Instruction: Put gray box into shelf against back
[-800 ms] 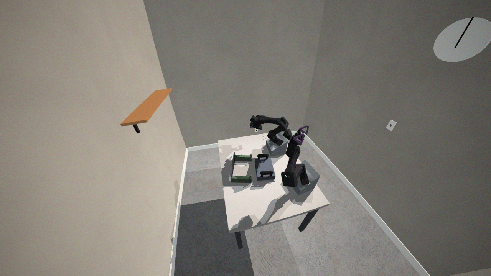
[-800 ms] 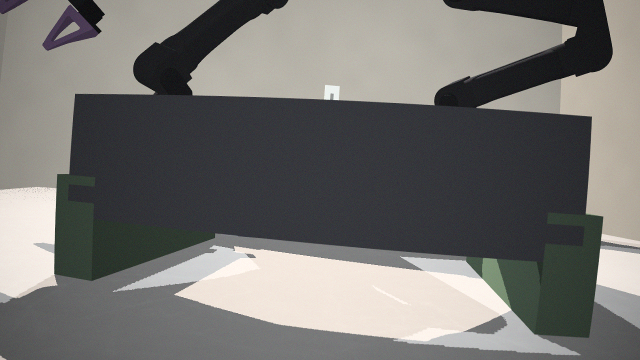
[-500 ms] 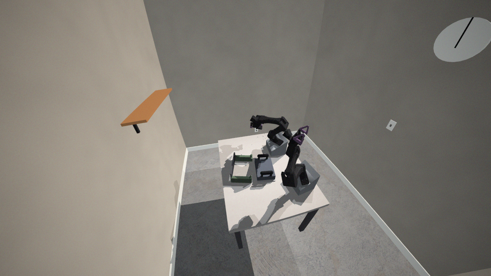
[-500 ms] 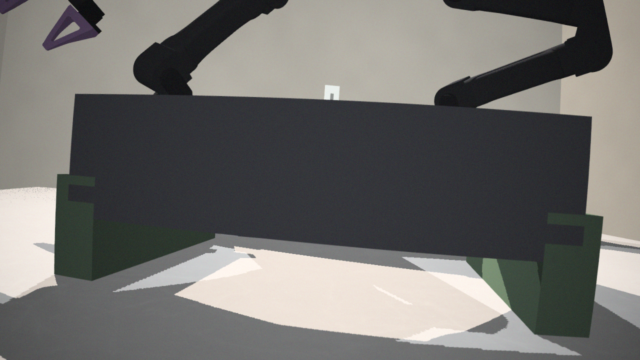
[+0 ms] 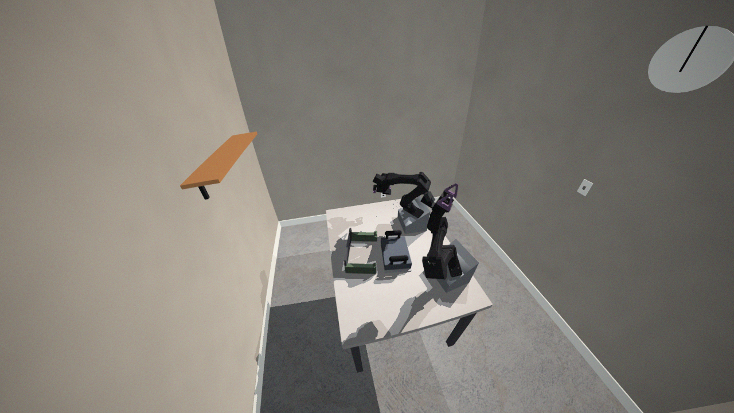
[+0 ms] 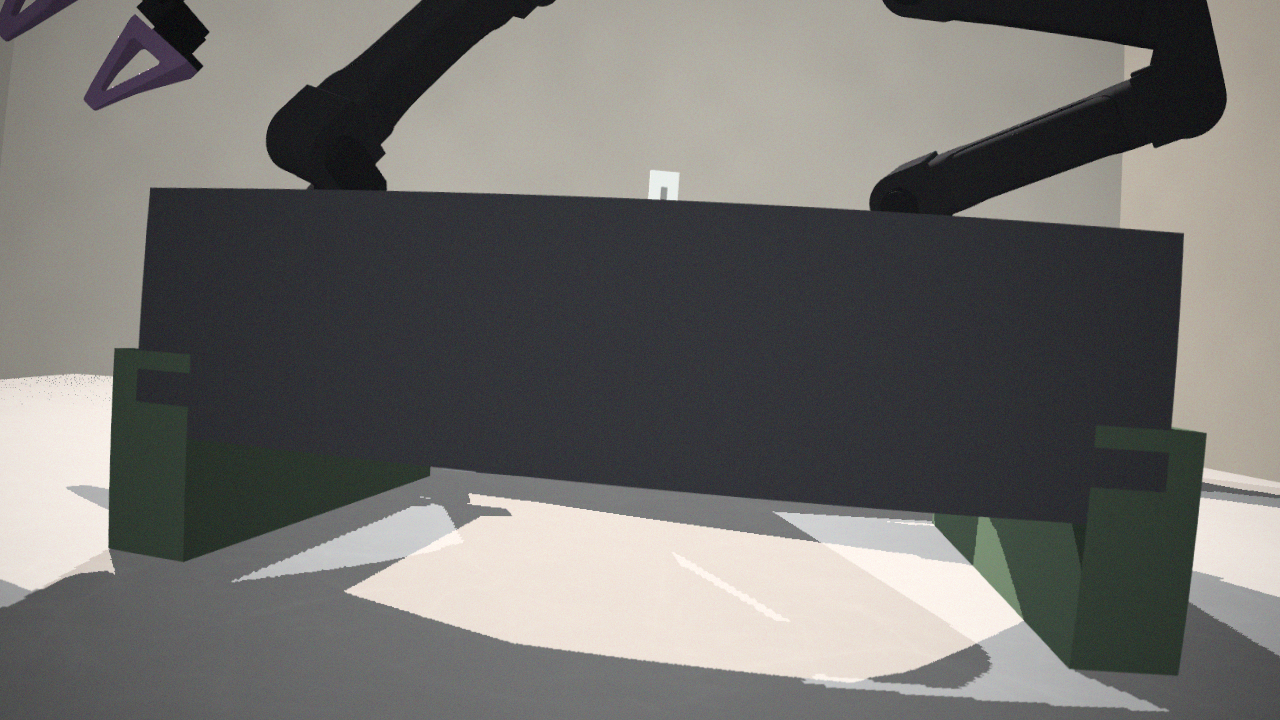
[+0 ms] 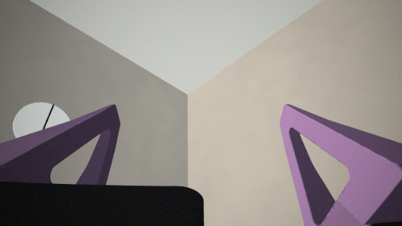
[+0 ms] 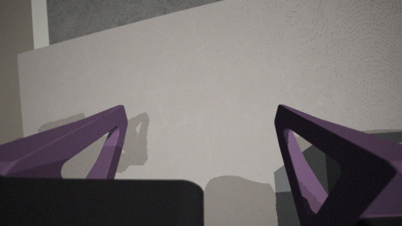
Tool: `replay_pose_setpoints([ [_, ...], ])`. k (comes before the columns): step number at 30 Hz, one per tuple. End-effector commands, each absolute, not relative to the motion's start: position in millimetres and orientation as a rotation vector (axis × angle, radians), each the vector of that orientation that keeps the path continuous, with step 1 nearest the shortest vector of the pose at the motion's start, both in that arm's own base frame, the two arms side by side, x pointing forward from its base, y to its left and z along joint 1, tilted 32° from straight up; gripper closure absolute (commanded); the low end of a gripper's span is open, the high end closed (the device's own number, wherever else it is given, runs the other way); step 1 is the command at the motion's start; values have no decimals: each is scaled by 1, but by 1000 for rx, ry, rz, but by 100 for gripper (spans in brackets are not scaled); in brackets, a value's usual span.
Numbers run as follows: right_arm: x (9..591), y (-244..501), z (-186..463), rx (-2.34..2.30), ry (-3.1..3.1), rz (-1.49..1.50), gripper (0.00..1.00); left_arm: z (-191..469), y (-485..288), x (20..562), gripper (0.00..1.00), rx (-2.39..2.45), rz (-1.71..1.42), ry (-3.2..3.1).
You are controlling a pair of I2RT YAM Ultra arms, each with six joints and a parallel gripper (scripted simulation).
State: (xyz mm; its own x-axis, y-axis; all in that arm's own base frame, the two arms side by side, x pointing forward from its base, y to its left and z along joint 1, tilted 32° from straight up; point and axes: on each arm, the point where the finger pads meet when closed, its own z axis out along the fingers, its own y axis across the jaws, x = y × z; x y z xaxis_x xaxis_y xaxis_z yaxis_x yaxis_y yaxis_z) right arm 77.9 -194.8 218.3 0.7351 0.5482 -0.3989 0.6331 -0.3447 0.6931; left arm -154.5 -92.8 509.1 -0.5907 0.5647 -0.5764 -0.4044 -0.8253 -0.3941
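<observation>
The gray box (image 5: pixel 394 252), with two black handles, rests on the white table right beside the shelf (image 5: pixel 360 251). The shelf has two green rails and a dark back panel (image 6: pixel 657 353); nothing sits between the rails. My left gripper (image 5: pixel 450 192) is open and empty. It points up into the room, high above the table, and in the left wrist view (image 7: pixel 199 108) only walls and ceiling show between its fingers. My right gripper (image 5: pixel 381 191) is open and empty. It hangs over the far part of the table, and in the right wrist view (image 8: pixel 201 108) only bare table shows between its fingers.
An orange wall shelf (image 5: pixel 219 160) sticks out of the wall well above and away from the table. The arm bases (image 5: pixel 442 264) stand on grey blocks at the table's right side. The table edges drop to the floor.
</observation>
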Motion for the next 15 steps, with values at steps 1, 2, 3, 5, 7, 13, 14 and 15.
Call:
replay_pose_setpoints([
  [1,85,-192,221,2032,946,-128,0,520,-142,-149,0,-879,2474,-506],
  [2,89,-191,220,2029,975,-123,0,517,-156,-146,0,-859,2500,-570],
  [3,93,-189,219,2027,997,-124,0,520,-165,-142,0,-843,2531,-609],
  [5,102,-186,217,2016,1053,-111,0,516,-187,-134,0,-811,2574,-716],
  [7,110,-183,215,2007,1105,-103,0,514,-207,-125,0,-779,2619,-817],
  [13,128,-174,211,1977,1213,-80,0,502,-247,-102,0,-711,2693,-1045],
  [14,133,-172,209,1968,1244,-74,0,501,-254,-95,0,-694,2714,-1093],
  [15,137,-170,208,1959,1271,-70,0,497,-263,-89,0,-678,2727,-1151],
])
